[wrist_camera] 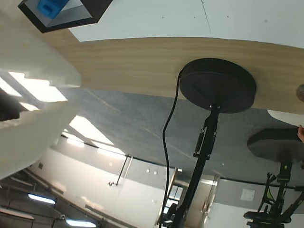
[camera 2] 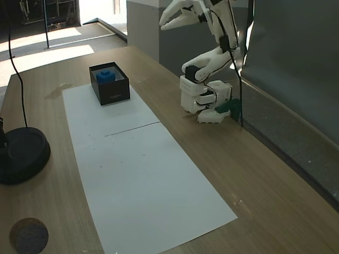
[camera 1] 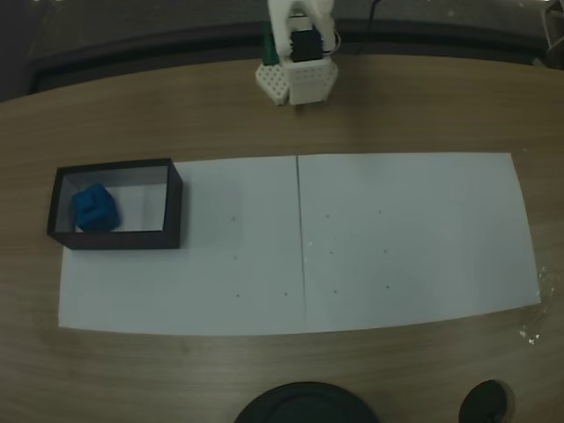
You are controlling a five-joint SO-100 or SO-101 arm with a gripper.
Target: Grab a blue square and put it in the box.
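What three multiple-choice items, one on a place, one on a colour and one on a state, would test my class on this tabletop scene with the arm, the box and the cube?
1. Where is the blue square?
A. On the white paper
B. Inside the box
C. Between the fingers

2. What colour are the box's walls?
A. Black
B. Red
C. White

3. How does the gripper stand in a fixed view?
A. Pressed on the paper
B. Inside the box
C. Raised high above the table, holding nothing

Answers: 1 B, both fixed views show the cube resting on the box's pale floor. 2 A, the thin walls are dark black around a whitish inside. 3 C, the folded arm carries it up near the picture's top edge, with nothing between the fingers.
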